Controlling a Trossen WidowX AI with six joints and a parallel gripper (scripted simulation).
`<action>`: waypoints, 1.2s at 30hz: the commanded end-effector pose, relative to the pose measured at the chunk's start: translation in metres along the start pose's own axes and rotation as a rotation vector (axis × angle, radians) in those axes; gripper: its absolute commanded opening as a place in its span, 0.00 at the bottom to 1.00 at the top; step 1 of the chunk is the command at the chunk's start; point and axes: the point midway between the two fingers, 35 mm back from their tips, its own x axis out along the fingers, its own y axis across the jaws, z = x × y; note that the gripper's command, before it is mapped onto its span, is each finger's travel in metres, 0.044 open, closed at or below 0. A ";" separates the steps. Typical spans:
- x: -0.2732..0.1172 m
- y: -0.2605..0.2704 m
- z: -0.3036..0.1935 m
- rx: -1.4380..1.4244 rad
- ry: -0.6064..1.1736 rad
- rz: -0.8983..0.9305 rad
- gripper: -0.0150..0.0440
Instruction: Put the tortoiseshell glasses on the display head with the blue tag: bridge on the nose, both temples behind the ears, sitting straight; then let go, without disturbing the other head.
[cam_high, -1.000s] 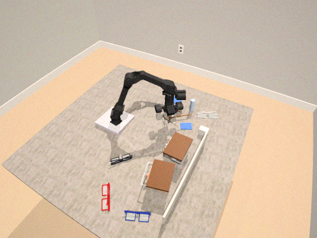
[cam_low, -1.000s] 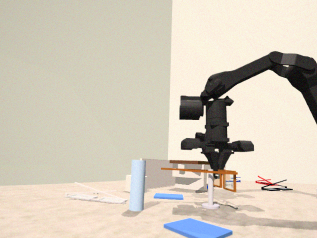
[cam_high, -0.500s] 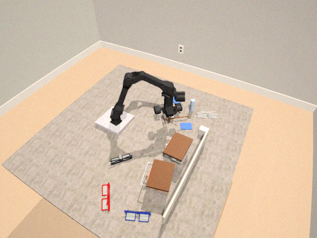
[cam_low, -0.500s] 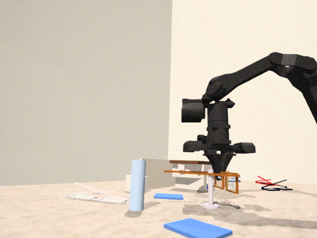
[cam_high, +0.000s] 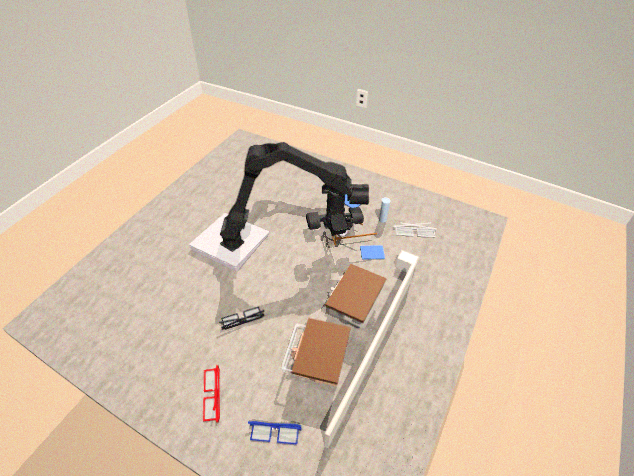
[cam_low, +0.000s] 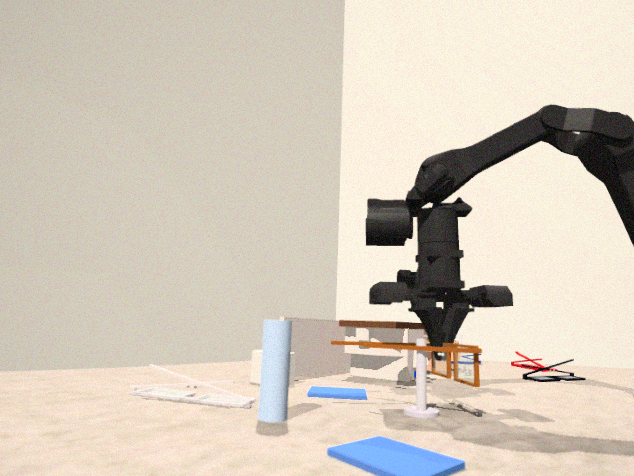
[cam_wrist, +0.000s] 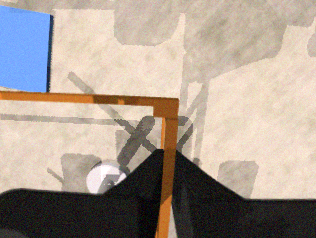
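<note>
The tortoiseshell glasses, orange-brown (cam_high: 359, 236) (cam_low: 378, 345) (cam_wrist: 75, 97), hang in my gripper (cam_high: 335, 234) (cam_low: 440, 354) (cam_wrist: 165, 156), which is shut on the front frame. The lenses hang down, and a temple reaches out level, away from the arm. In the exterior view the temple crosses behind the top of a white post; contact cannot be told. One display head (cam_high: 355, 293) has a brown flat top and stands nearer the gripper. The other head (cam_high: 322, 350) stands farther off, with a white frame at its face side. The blue tag is not clearly visible.
The white post (cam_low: 420, 379) stands below the glasses. A light-blue cylinder (cam_high: 385, 210) (cam_low: 275, 368) and blue slabs (cam_high: 372, 252) (cam_low: 336, 393) (cam_wrist: 22, 50) are nearby. A long white wall (cam_high: 372, 348) runs behind the heads. White, black, red and blue glasses lie around.
</note>
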 end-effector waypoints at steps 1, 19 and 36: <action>-0.003 -0.002 0.002 -0.005 -0.001 0.009 0.25; -0.003 -0.013 0.014 -0.005 -0.002 0.008 0.25; -0.003 -0.019 0.027 -0.005 -0.003 0.007 0.25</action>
